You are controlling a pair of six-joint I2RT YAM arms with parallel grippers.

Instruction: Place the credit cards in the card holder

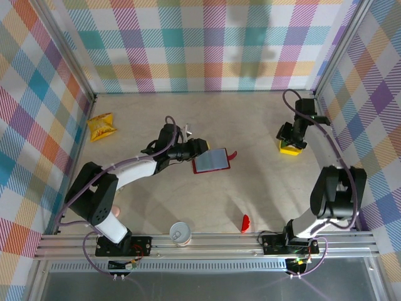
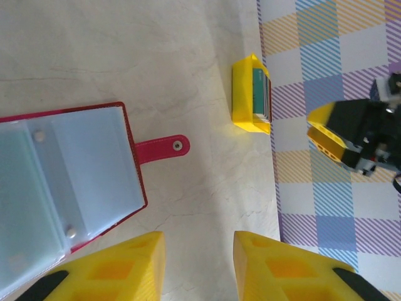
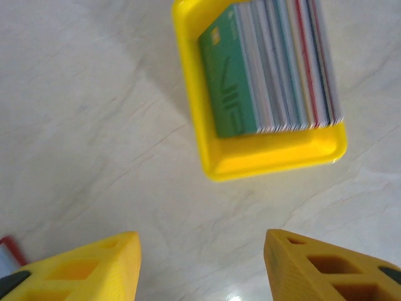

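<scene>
left tool [image 2: 197,254] parted, empty | right tool [image 3: 202,251] parted, empty | card holder [image 2: 62,175] cut off

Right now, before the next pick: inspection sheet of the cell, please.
Surface: pale table, no spills seen.
Job's things: card holder lies open and flat mid-table, clasp tab out; credit cards stand on edge in a yellow tray by the right wall.
Clutter: snack packet far left; paper cup and small red piece near the front edge.
Hands: left hand open beside the holder, nothing between its fingers; right hand open at the tray, nothing held.
Cables: purple cables run along both arms, none across the job's things.
Surroundings: plaid walls on three sides.
</scene>
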